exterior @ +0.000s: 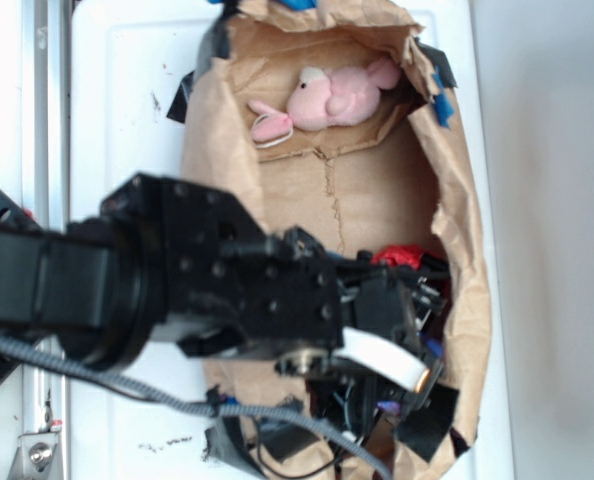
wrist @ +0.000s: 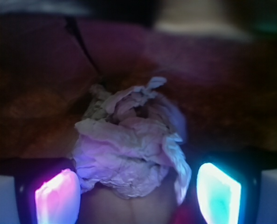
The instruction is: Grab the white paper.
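White paper, a crumpled wad, lies on the brown paper lining of the box, directly between and just ahead of the claw. The claw stands open, one finger on either side of the wad, neither visibly pressing it.

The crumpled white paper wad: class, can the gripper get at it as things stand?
Probably yes. The crumpled white paper wad lies between the open gripper's two glowing fingers, nothing covering it.

The black arm reaches in from the left, wrist bent downward. Its pincer is spread wide. One glowing finger shows at each lower corner of the wrist view.
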You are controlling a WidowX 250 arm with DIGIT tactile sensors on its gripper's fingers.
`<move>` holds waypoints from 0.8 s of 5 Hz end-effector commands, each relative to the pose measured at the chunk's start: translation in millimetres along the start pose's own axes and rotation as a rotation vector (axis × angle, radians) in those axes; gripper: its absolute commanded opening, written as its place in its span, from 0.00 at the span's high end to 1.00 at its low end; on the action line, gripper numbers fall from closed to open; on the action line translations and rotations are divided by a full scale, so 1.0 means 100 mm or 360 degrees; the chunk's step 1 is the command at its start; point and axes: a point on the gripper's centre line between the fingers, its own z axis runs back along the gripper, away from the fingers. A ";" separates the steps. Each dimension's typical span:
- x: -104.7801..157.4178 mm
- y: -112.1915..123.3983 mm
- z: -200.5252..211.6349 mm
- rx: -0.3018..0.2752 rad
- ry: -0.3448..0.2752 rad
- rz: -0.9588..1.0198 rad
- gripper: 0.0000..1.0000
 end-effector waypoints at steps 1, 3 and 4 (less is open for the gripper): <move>0.02 -0.08 0.40 -0.0062 -0.0111 -0.0076 0.00; -0.09 0.09 0.60 -0.0102 -0.0125 -0.0028 0.00; -0.10 -0.01 0.49 -0.0137 -0.0081 -0.0070 0.00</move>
